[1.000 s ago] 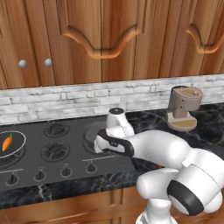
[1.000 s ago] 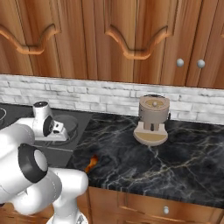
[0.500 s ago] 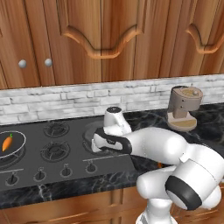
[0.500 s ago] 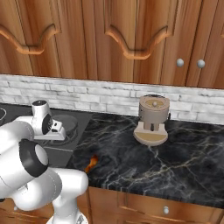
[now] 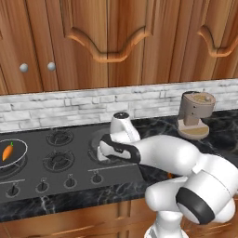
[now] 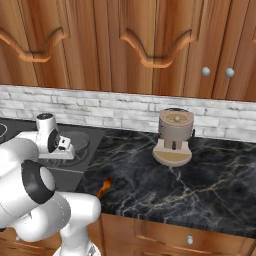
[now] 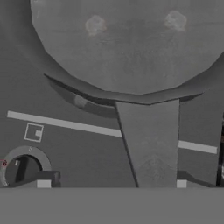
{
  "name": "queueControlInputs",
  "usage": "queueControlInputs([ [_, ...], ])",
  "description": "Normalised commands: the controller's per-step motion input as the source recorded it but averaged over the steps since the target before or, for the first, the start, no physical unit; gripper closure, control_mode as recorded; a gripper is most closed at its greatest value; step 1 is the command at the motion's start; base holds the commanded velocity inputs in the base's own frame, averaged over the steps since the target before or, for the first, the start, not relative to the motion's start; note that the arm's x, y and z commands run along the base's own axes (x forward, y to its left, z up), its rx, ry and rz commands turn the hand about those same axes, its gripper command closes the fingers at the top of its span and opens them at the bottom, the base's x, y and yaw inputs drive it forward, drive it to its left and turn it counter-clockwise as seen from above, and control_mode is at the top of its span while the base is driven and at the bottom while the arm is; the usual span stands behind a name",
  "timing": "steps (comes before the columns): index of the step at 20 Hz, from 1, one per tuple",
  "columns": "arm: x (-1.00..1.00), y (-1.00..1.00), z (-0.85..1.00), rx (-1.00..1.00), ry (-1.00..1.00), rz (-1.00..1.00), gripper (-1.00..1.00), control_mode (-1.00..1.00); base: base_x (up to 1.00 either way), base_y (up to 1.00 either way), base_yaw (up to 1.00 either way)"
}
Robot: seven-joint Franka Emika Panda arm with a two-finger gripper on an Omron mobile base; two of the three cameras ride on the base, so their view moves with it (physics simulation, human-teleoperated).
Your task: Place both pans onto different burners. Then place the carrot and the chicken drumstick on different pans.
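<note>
The plain dark grey pan (image 7: 127, 43) rests on a right-hand burner of the stovetop (image 5: 28, 179), its flat handle (image 7: 151, 144) running down between my fingertips (image 7: 43, 183). My gripper (image 7: 112, 183) is open and straddles that handle low over the stove, seen too as the gripper (image 5: 106, 149) and the gripper (image 6: 66, 146). The silver-rimmed pan (image 5: 14, 162) sits at the far left with the carrot (image 5: 7, 151) lying in it. The chicken drumstick (image 6: 104, 186) lies on the black marble counter just right of the stove.
Two bare burners (image 5: 58, 160) lie between the pans, with control knobs (image 5: 69, 181) along the stove's front. A brown coffee machine (image 6: 174, 137) stands at the back of the counter. Brick backsplash and wooden cabinets rise behind.
The hand has edged slightly left over the stove, and the jaws stay open around the grey pan's handle.
</note>
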Motion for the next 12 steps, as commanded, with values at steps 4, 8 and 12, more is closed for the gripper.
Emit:
queueControlInputs([
  [4,-0.14,-0.1,0.59,0.0,0.0,-0.02,-1.0,-1.0,0.0,0.0,0.0],
  [8,-0.32,0.0,0.34,0.01,0.0,0.0,-1.0,-1.0,0.0,0.0,0.0],
  [12,-0.29,-0.35,0.42,0.0,0.0,-0.08,-1.0,-1.0,0.0,0.0,0.0],
])
